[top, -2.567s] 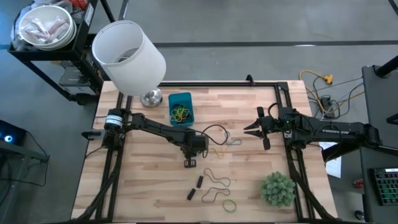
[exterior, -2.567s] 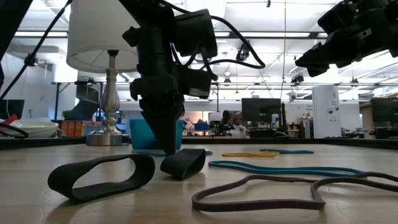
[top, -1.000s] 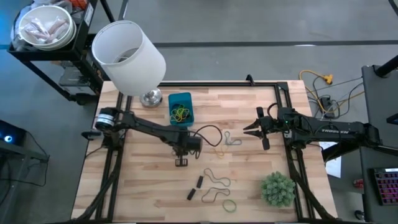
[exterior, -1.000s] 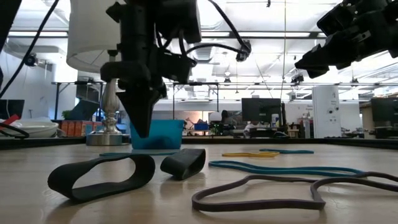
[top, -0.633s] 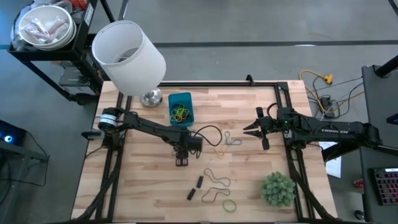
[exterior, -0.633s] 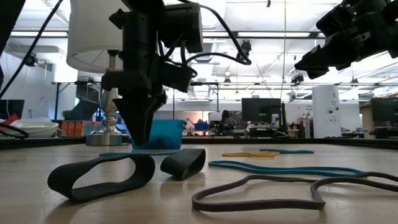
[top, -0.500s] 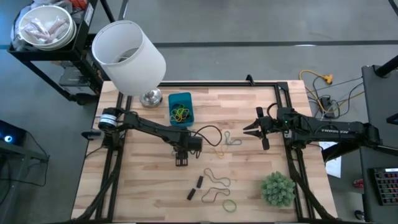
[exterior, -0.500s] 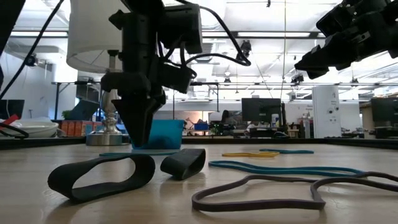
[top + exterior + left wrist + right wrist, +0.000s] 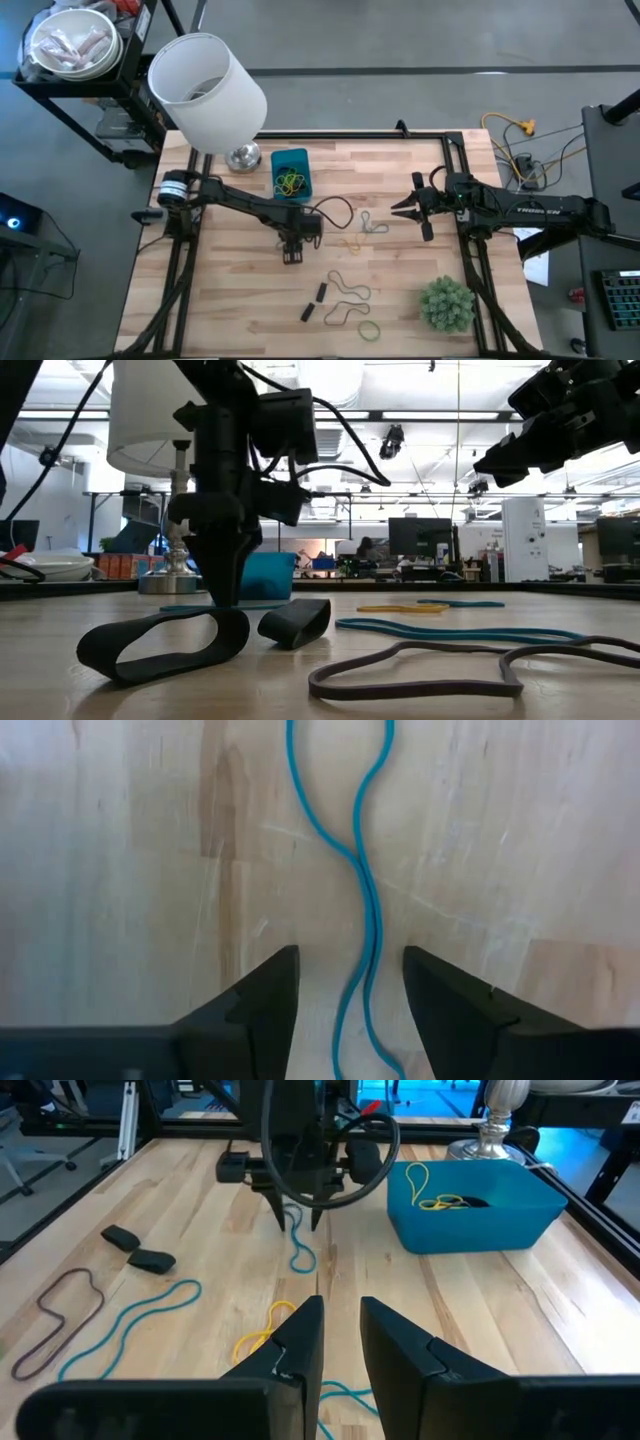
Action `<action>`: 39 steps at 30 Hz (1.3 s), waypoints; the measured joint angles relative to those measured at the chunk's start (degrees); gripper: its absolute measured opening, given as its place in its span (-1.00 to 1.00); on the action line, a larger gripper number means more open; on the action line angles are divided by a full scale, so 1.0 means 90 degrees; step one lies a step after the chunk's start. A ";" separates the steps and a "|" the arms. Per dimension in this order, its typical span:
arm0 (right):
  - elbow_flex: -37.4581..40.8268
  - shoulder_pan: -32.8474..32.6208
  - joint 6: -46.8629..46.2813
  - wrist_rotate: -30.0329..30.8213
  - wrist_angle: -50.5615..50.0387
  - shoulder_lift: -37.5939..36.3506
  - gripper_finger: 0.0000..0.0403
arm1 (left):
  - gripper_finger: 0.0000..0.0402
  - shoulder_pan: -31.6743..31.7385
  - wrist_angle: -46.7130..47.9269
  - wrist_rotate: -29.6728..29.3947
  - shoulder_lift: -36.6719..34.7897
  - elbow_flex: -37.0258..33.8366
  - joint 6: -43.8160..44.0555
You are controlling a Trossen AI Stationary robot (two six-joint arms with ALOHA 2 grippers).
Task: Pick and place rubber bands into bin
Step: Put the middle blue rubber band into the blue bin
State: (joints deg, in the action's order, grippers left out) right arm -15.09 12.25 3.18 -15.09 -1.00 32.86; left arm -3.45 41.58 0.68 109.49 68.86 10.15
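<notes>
My left gripper (image 9: 350, 965) points straight down, open, low over the wooden table (image 9: 230, 300) near its middle. Its fingers stand on either side of a thin blue rubber band (image 9: 365, 910) that lies flat on the wood. From the high view the gripper (image 9: 292, 252) hides that band. More rubber bands lie toward the near right: yellow (image 9: 352, 243), blue (image 9: 350, 290), two dark ones (image 9: 322, 292), green (image 9: 370, 329). The blue bin (image 9: 291, 172) at the far side holds several bands. My right gripper (image 9: 342, 1330) waits at the table's right, raised, its fingers a little apart and holding nothing.
A big white lamp shade (image 9: 205, 90) on a silver base (image 9: 243, 157) stands at the far left, beside the bin. A bushy green plant (image 9: 445, 303) sits at the near right. A black cable (image 9: 340, 210) loops from my left arm over the table's middle.
My left gripper has moved a little to the left, and its fingers have opened from shut. The blue band at my left gripper has moved left.
</notes>
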 joint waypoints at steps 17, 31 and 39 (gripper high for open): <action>0.0000 0.0000 -0.0007 0.0002 0.0003 -0.0002 -0.69 | -0.98 0.0001 -0.0834 0.0365 0.0021 -0.0706 -0.0222; 0.0000 0.0000 -0.0003 0.0005 0.0003 -0.0002 -0.69 | -1.00 -0.0294 -0.0872 0.0300 -0.0107 -0.0466 -0.1074; 0.0000 0.0000 -0.0003 0.0005 0.0001 -0.0002 -0.69 | -1.00 -0.0408 -0.0971 0.0246 -0.0693 -0.0493 -0.1207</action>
State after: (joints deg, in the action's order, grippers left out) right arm -15.09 12.25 3.16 -15.05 -0.99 32.84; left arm -7.12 32.84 2.89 103.25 64.42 -0.71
